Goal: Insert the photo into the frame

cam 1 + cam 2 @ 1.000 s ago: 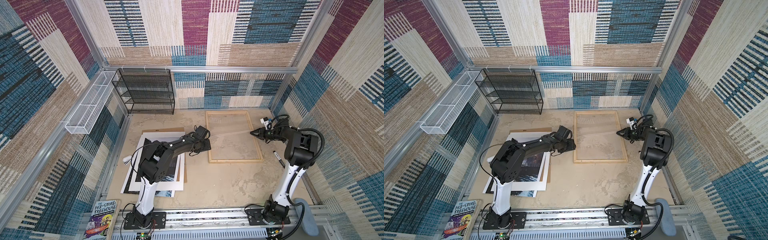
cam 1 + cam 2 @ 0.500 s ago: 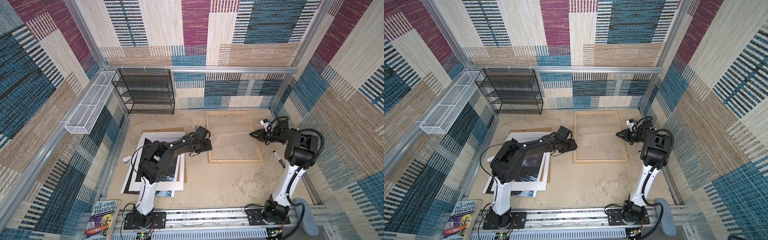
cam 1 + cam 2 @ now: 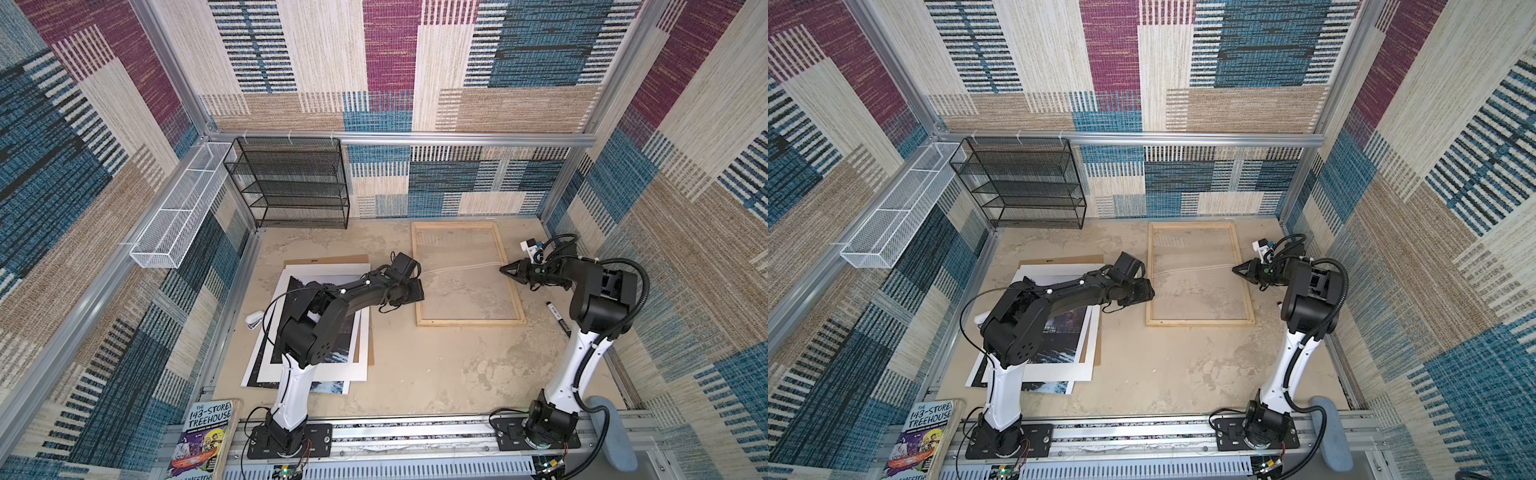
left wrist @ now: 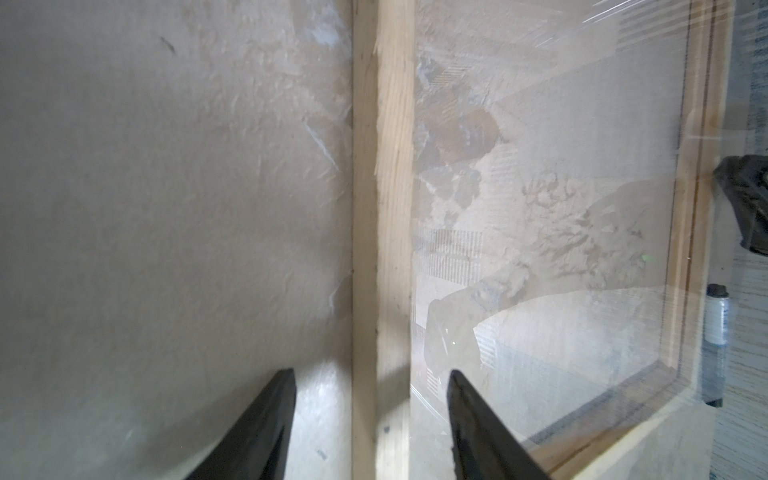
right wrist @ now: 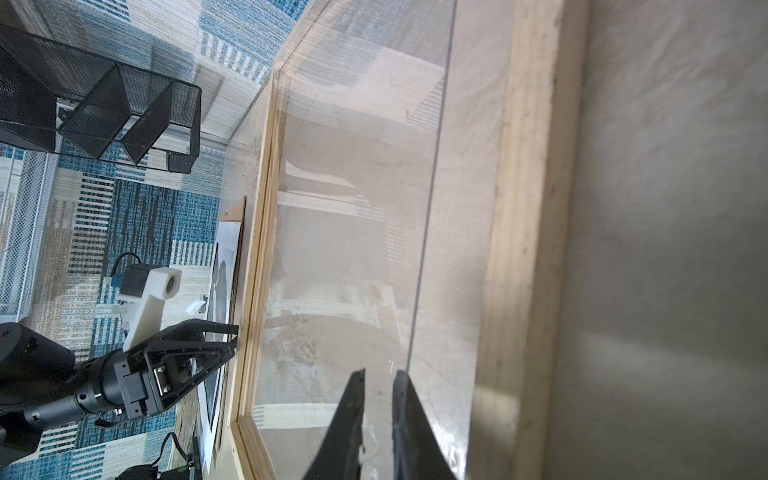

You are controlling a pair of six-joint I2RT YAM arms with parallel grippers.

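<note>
Pale natural-wood picture frame [image 3: 469,322], one, rectangular. In both top views it lies flat on the beige tabletop [image 3: 436,374], back right, with one clear sheet [image 3: 465,286] across its opening.

One white-bordered waterfall photo print [image 3: 330,387] lies well apart to the left, outside the frame. It sits under one white window mat [image 3: 324,371] and on one brown backing board [image 3: 324,259].

Two arms: the left gripper [image 3: 417,291] is at the frame's left strip, the right gripper [image 3: 504,270] at its right strip.

Also one black mesh rack [image 3: 291,183], one white wire basket [image 3: 178,208] and one black marker [image 3: 557,316].

Left wrist view: the left gripper's two black fingers [image 4: 266,432] stand apart. One is on either side of the frame's wood strip [image 4: 384,166], clear of it on both sides.

Right wrist view: two fingers [image 5: 353,415] are drawn nearly together, a narrow slit left between them, over the clear sheet [image 5: 353,208]. The sheet's edge runs to that slit. Whether they pinch it I cannot tell.
</note>
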